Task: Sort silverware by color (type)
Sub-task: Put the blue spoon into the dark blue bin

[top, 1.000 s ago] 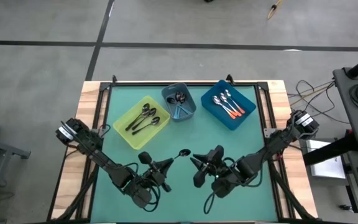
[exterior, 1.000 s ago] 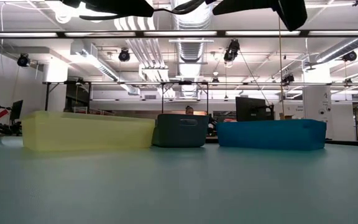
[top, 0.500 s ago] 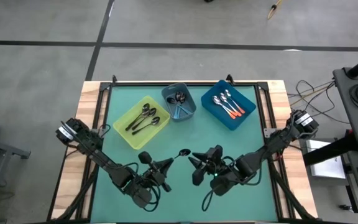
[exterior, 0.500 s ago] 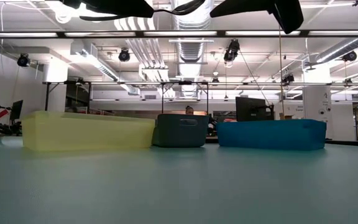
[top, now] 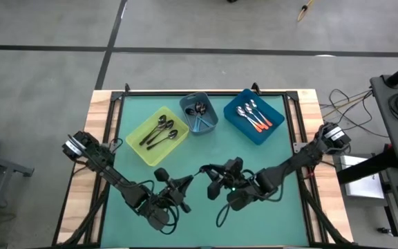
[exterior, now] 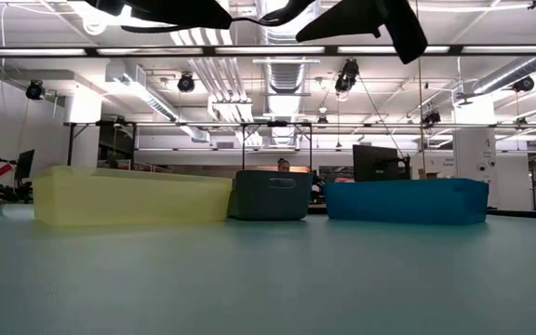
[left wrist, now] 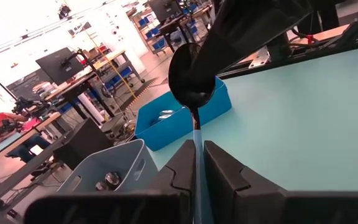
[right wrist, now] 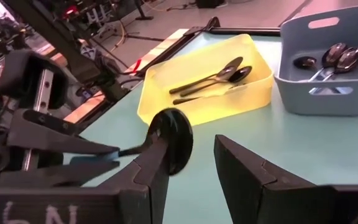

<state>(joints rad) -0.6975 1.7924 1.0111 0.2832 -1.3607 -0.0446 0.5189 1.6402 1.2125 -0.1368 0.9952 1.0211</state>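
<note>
Spoon handover, lower centre of table.
Left gripper (top: 185,181) fingers pinch blue-handled spoon (left wrist: 192,78) above the table (top: 254,159); right gripper (top: 209,181) fingers spread, straddling its bowl. Other spoons (top: 253,115) in bins (top: 156,149), upper centre.

Silverware: one spoon held off the table, remainder sorted in bins.
Light-blue-handled spoon (left wrist: 192,84): airborne at table centre. Black-handled spoons (top: 159,131): 10 o'clock. Blue-handled (top: 199,119): 12 o'clock. Orange-red-handled (top: 253,117): 1 o'clock.
</note>
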